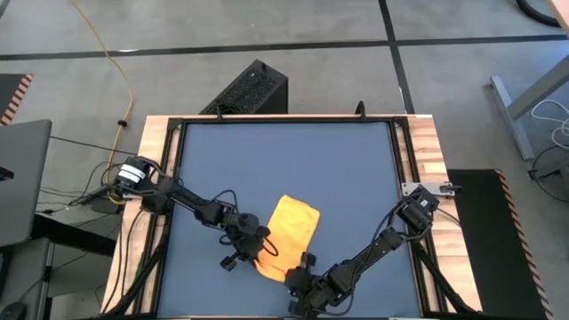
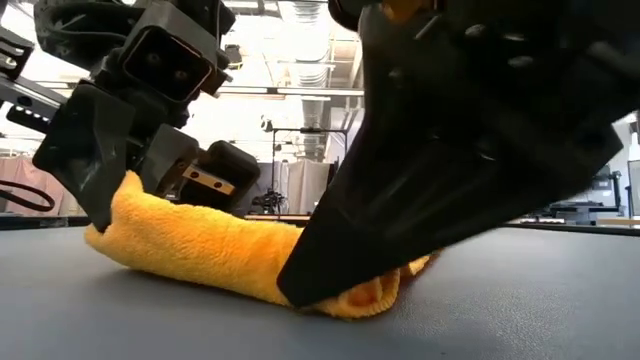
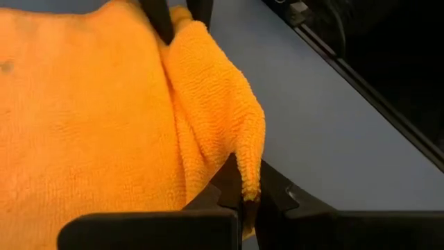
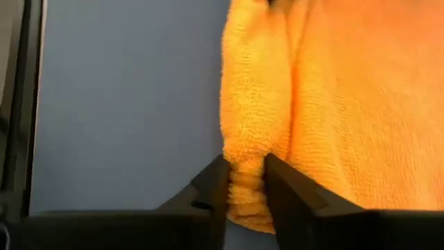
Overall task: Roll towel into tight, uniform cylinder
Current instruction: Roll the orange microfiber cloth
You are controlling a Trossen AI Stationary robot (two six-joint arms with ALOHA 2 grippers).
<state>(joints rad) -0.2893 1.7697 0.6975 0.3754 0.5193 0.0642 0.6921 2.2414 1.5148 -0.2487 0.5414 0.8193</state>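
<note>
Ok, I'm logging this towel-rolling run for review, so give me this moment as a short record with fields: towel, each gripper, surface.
towel: yellow towel, partly folded over, lying near the table's front edge
left gripper: shut on a fold at the towel's edge
right gripper: fingers on either side of the towel's rolled edge, pinching it
surface: dark blue table
roll: not yet a tight cylinder

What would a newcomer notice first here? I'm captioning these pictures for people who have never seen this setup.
The bright yellow towel, partly folded over itself, lies on the dark blue table near its front edge. Both dark arms reach in to it: the left gripper is shut on a fold at the towel's left edge, and the right gripper has its fingers on either side of a rolled edge at the towel's near end.
</note>
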